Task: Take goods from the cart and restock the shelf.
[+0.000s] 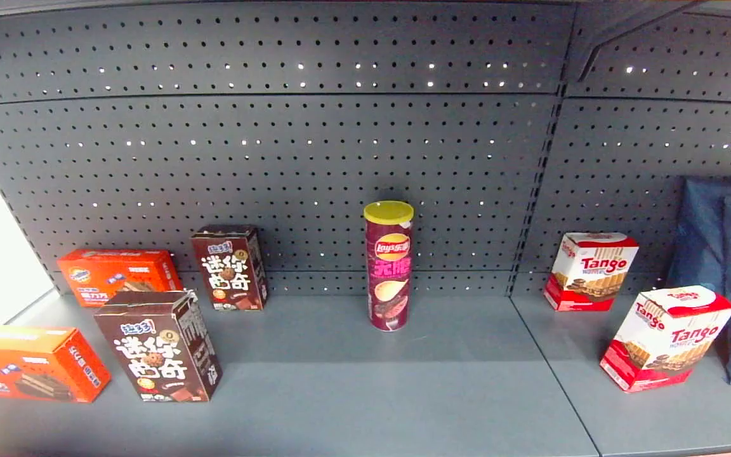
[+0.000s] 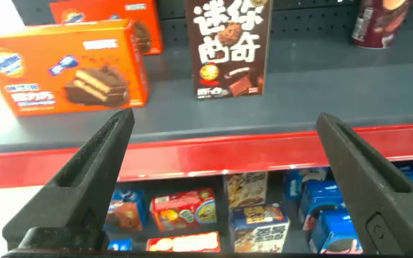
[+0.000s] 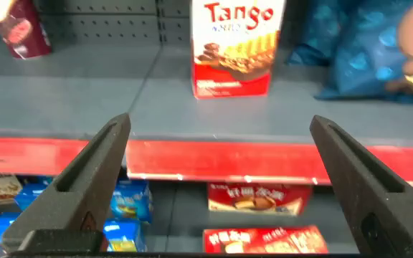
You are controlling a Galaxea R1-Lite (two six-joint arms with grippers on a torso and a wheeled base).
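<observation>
Right: grey metal shelf [image 1: 372, 393], dark perforated back panel [image 1: 302, 158], red front lip [image 2: 214, 154]. Mid-shelf, near that panel, the tall maroon crisp tube w/ yellow lid [image 1: 389, 266] stands upright, long axis vertical, lid up, label twd me. Brown cardboard boxes [image 1: 162, 346] to its left, red-white cardboard boxes [image 1: 664, 336] to its right. My left gripper [image 2: 224, 120] and right gripper [image 3: 219, 123] hang before the lip, jaws spread wide, nothing between them.
</observation>
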